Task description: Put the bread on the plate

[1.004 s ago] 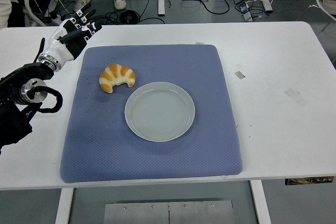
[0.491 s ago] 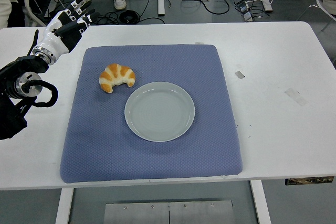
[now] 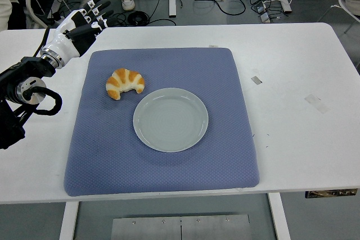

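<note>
1. Looking at our left hand (image 3: 79,23), we've got it up over the table's far-left corner, fingers stretched out and loose, nothing in it.
2. We see the bread (image 3: 125,82), a croissant, lying on the blue mat (image 3: 163,170), well apart from the hand.
3. The plate (image 3: 170,119) sits just beside the bread, lower right of it, not touching.

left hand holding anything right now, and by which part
Nothing is held. The left hand is open over the table's far left, apart from the bread, which lies on the mat beside the plate.
</note>
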### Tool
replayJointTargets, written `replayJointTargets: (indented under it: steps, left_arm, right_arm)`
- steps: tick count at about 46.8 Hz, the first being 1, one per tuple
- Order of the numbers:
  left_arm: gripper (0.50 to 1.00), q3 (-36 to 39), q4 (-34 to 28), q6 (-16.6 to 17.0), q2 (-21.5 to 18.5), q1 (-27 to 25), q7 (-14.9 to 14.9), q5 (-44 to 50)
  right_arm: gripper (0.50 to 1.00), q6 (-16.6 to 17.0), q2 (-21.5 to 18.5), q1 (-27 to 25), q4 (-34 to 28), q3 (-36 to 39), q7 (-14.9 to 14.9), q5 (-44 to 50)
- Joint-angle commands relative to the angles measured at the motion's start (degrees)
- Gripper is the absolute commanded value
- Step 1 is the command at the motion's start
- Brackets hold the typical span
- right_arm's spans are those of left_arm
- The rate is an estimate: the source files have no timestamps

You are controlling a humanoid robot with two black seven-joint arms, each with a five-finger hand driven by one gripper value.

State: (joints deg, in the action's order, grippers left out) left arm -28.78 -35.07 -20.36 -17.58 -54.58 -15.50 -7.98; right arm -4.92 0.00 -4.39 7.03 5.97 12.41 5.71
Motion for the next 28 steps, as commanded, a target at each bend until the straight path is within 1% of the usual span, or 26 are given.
replayJointTargets:
  steps: [1,5,10,12,18,20,24,28]
  left_arm:
    - [0.983,4.3,-1.5,0.5,-1.8,-1.8,0.2,-1.4]
    - [0.983,9.9,-4.6,1.0,-4.3,-3.8,0.1,-1.9]
    - [0.983,15.4,-7.1,3.2,-6.8,-6.1,0.1,-2.1]
    - [0.983,16.3,-7.7,3.7,-6.9,-6.9,0.0,-2.1]
    - [0.983,17.2,-11.2,3.9,-8.5,-7.2,0.1,-3.6]
    - [0.983,17.5,-13.7,4.0,-9.1,-7.3,0.6,-3.9]
    - [0.983,18.8,-17.8,4.1,-11.7,-7.8,2.7,-3.9]
    - [0.983,20.8,-19.2,3.9,-12.1,-8.0,4.2,-4.0]
  right_arm:
    - [1.000,0.0,0.0,0.0,0.0,0.0,0.0,0.0]
    - [1.000,0.0,0.0,0.0,0.0,-0.1,0.0,0.0]
    - [1.000,0.0,0.0,0.0,0.0,-0.1,0.0,0.0]
    - [1.000,0.0,0.0,0.0,0.0,0.0,0.0,0.0]
    - [1.000,0.0,0.0,0.0,0.0,0.0,0.0,0.0]
    - [1.000,0.0,0.0,0.0,0.0,0.0,0.0,0.0]
    - [1.000,0.0,0.0,0.0,0.0,0.0,0.0,0.0]
    - [1.000,0.0,0.0,0.0,0.0,0.0,0.0,0.0]
